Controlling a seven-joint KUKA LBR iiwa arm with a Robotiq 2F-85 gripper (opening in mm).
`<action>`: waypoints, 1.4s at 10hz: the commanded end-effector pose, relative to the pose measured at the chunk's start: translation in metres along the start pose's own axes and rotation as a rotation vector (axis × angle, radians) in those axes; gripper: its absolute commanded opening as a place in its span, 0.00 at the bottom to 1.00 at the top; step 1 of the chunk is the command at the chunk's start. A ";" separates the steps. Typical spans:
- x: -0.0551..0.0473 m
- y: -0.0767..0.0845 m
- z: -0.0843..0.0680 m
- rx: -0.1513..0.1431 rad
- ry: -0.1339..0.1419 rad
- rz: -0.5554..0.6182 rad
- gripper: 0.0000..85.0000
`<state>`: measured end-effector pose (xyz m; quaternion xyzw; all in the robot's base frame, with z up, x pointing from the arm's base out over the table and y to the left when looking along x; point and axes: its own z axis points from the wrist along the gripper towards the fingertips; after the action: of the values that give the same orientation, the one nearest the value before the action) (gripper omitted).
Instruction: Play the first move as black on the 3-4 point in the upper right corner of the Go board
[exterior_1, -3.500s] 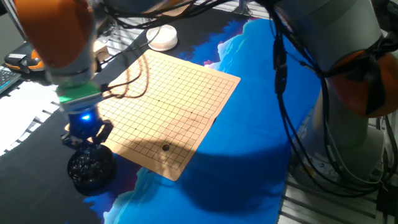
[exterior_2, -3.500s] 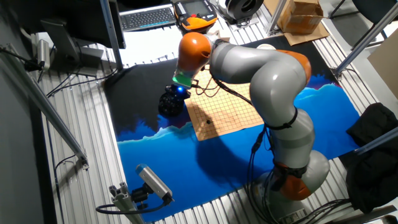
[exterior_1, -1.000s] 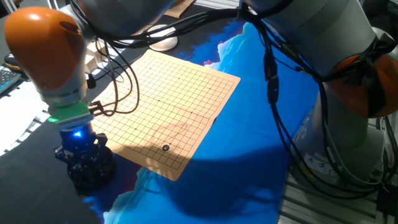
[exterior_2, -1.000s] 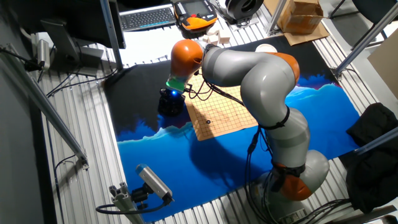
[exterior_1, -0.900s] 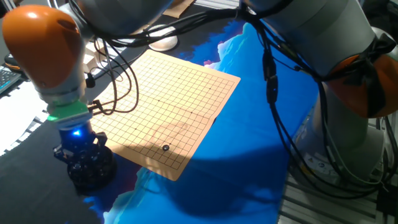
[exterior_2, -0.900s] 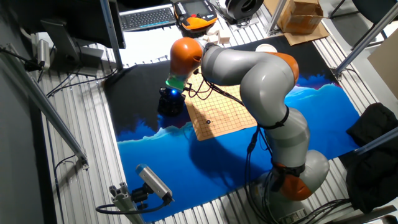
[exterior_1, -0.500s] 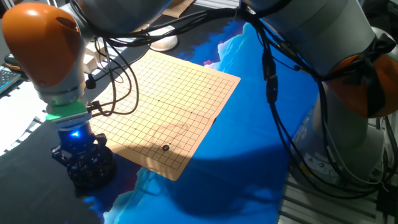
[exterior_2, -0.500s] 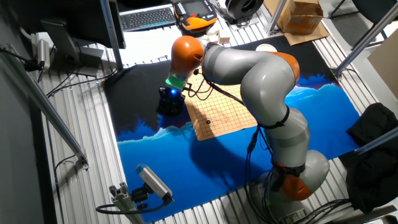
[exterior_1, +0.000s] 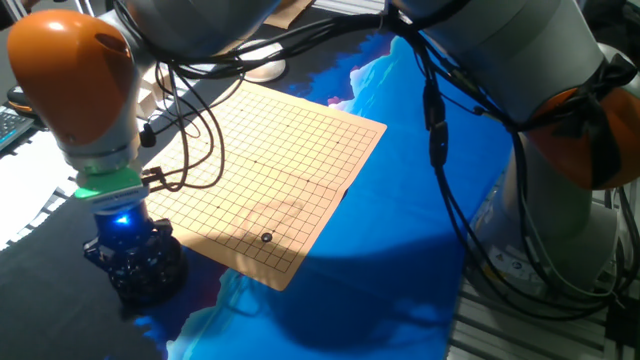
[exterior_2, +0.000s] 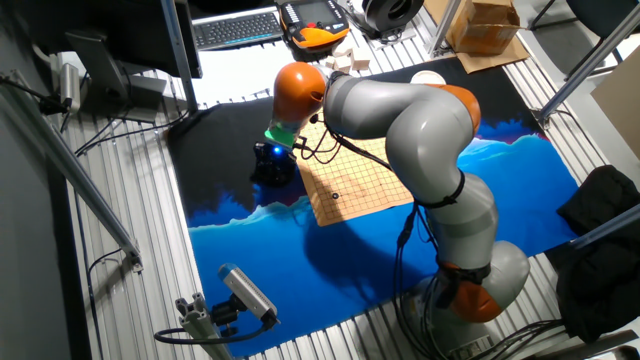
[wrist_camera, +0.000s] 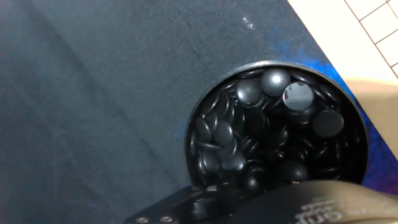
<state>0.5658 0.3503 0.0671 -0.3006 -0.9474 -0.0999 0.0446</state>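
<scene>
One black stone (exterior_1: 266, 238) on Go board (exterior_1: 290, 150); end effector (exterior_1: 125, 262) over bowl (wrist_camera: 277, 134), grip unclear

No text, label, brand, number or sign can be read in any view, except part of the word "Gripper" on the gripper (the Go board (exterior_1: 270, 170) carries only its plain grid lines and dots, and the bowl of stones (wrist_camera: 280, 130) bears no marking).

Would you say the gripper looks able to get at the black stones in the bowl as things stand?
Probably yes. The gripper hangs right over the open bowl, and the black stones lie heaped and uncovered beneath it, with nothing in between. Its jaws are partly open.
</scene>
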 end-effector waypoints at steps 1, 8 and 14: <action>0.000 -0.001 0.001 0.000 -0.003 -0.004 0.40; -0.002 -0.001 0.006 0.019 -0.022 -0.022 0.40; -0.006 -0.003 0.002 0.021 -0.007 -0.075 0.00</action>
<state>0.5696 0.3434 0.0650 -0.2634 -0.9594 -0.0917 0.0423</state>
